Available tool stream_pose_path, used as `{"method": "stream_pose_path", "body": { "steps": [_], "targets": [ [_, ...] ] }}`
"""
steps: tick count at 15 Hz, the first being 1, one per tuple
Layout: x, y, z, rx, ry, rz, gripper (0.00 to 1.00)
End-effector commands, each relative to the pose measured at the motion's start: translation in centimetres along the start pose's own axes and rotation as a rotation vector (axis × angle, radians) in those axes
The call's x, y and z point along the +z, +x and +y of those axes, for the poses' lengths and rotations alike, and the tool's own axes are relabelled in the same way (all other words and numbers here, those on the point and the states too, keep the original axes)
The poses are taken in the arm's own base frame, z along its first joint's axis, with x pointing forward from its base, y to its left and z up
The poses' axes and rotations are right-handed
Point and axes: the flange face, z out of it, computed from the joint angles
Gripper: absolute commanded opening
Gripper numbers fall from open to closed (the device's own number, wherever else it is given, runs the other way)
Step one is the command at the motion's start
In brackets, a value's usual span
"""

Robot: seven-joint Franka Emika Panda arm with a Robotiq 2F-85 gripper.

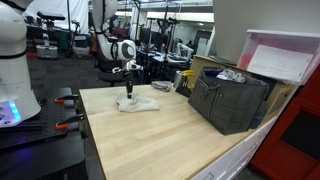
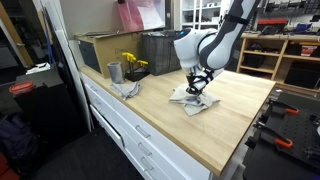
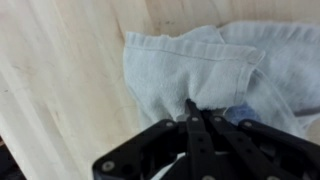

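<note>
Hand pressed together, pinching a fold of the grey cloth. Cloth lies crumpled on the table, spreading toward 1 o'clock from the fingertips. Looks like the grasp step. Next calls for a slow, straight lift while checking the pinch holds.

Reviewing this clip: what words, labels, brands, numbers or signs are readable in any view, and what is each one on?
None can be read.
The grey cloth pinched in the gripper: no print or tag visible.
The dark crate and the clear box: no legible marks.
The background lab equipment: anything on it is too small and blurred to read.
</note>
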Motion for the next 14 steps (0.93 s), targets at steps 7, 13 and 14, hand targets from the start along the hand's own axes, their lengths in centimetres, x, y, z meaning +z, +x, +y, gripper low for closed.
{"method": "stream_pose_path", "body": {
  "steps": [7,13,14],
  "targets": [
    [1.5,5.6,12.7,0.385,0.078,-0.104,0.01],
    [3.9,8.6,19.3,0.663,0.085,-0.132,0.01],
    [4.3,9.1,20.3,0.696,0.062,-0.115,0.01]
  ]
}}
